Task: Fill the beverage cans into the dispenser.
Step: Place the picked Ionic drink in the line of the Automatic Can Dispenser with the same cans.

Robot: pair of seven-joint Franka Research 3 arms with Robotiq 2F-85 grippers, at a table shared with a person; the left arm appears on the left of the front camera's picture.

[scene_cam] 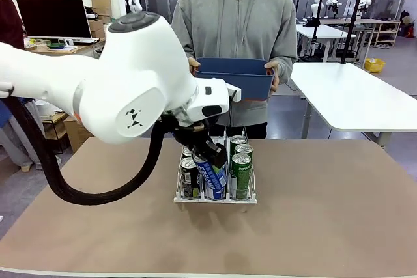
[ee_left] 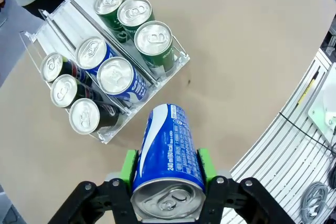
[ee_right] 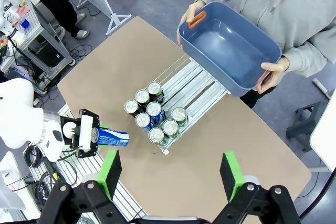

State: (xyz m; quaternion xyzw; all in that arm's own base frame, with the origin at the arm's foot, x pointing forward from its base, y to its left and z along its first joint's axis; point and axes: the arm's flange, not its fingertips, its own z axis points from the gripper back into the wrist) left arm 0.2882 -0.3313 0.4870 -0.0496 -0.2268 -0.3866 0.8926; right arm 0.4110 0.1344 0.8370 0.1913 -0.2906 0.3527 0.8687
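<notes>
Eight cans [ee_left: 115,76] already in the dispenser [ee_left: 178,61]. Blue can [ee_left: 167,150] lying sideways, squeezed by left gripper [ee_left: 167,167] (right gripper [ee_right: 170,174] wide, empty). Could bump the front cans.

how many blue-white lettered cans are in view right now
3: two blue-white lettered cans stand in the middle lane of the clear three-lane dispenser, and one blue-white can is clamped in the left gripper.

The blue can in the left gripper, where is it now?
The blue can is clamped in the left gripper, in the air just before the dispenser's front lip, near the middle lane.
</notes>
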